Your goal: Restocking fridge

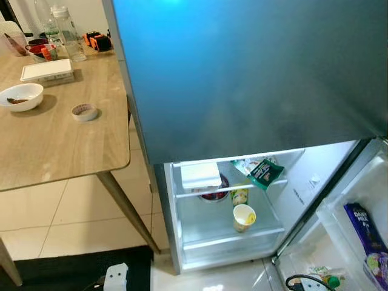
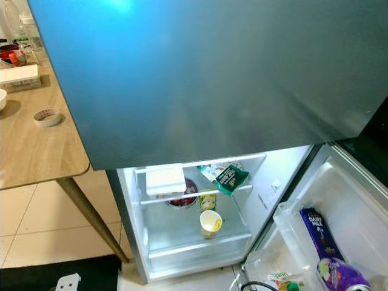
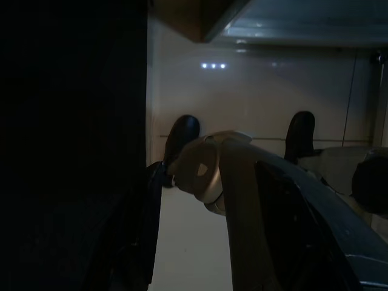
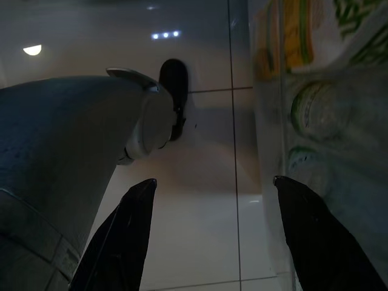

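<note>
While the lower fridge compartment (image 1: 227,242) stands open and lit, no item is held: the right gripper (image 4: 212,230) hangs over the tiled floor (image 4: 200,151) with its jaws spread wide and nothing between them, and the left gripper (image 3: 236,145) hangs low in the shade, jaws likewise parted and empty. Restocking looks barely begun. A supply is probably to be fetched first, perhaps from the wooden bench (image 1: 60,139) at the left, where a white bowl (image 1: 21,96), a white box (image 1: 47,71) and bottles (image 1: 63,30) are seen. For a clean placement, the free space on the bottom shelf beside the yellow-lined paper cup (image 1: 244,216) should be aimed for, and the open door (image 2: 339,212) kept clear of. Inside, a white container (image 1: 200,176), a dark bowl (image 1: 213,193) and a green snack packet (image 1: 264,171) sit on the upper shelf; a purple Dairy Milk bar (image 2: 317,233) stands in the door bin.
</note>
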Tool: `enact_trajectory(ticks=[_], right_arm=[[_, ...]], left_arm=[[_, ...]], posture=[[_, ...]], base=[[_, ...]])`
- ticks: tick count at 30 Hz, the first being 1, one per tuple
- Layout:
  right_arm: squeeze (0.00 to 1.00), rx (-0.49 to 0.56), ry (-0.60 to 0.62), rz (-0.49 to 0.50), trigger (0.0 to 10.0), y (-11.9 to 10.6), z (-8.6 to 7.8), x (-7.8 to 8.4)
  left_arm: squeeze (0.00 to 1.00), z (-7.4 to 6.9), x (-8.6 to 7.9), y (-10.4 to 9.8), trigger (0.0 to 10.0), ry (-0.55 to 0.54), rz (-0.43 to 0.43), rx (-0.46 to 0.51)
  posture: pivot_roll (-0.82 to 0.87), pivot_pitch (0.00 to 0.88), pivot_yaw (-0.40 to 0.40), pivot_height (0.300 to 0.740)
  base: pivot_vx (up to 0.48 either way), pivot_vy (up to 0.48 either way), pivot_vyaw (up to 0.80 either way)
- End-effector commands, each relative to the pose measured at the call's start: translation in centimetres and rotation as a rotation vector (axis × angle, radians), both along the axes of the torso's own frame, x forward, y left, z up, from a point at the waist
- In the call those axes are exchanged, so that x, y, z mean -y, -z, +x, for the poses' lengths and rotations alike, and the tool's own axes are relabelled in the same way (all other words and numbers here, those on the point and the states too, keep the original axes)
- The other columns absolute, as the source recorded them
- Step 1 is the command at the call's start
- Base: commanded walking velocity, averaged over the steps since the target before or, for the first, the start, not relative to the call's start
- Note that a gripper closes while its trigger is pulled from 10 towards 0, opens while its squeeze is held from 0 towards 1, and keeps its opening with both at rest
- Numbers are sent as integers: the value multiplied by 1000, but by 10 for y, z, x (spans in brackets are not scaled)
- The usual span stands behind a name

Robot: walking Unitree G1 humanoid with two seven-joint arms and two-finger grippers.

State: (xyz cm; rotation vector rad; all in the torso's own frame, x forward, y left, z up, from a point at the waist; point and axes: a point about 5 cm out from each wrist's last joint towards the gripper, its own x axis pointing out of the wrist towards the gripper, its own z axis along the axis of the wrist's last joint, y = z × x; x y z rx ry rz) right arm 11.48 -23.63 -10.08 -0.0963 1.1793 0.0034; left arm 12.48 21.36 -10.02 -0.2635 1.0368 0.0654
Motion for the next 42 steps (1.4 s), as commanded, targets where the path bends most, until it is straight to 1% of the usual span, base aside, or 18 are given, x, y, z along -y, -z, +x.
enact_trajectory(ticks=[1,4,14,27,36,42], right_arm=[[0,-12,-9,2,10000,1,-3,-2],[0,-16,-13,4,10000,2,-4,-3],[0,-17,-16,6,10000,2,-4,-5],[0,-25,-20,5,10000,3,-6,-5],[0,-27,-22,-1,10000,2,-8,0],[0,-24,-27,-7,10000,1,-5,2]], left_arm=[[0,-7,5,3,10000,-1,-12,-28],[0,-8,3,4,10000,-7,0,-37],[0,-8,3,4,10000,-7,2,-39],[0,-10,8,5,10000,-5,-8,-48],[0,-11,10,6,10000,8,-10,-55],[0,-9,10,5,10000,15,-7,-54]], posture=[[6,6,-57,740],[7,6,-57,740],[6,7,-57,740],[0,12,-63,740],[-4,8,-63,740],[-5,0,-66,740]], base=[[-337,0,0],[0,0,0],[0,0,0],[0,0,0],[-294,0,0],[-322,0,0]])
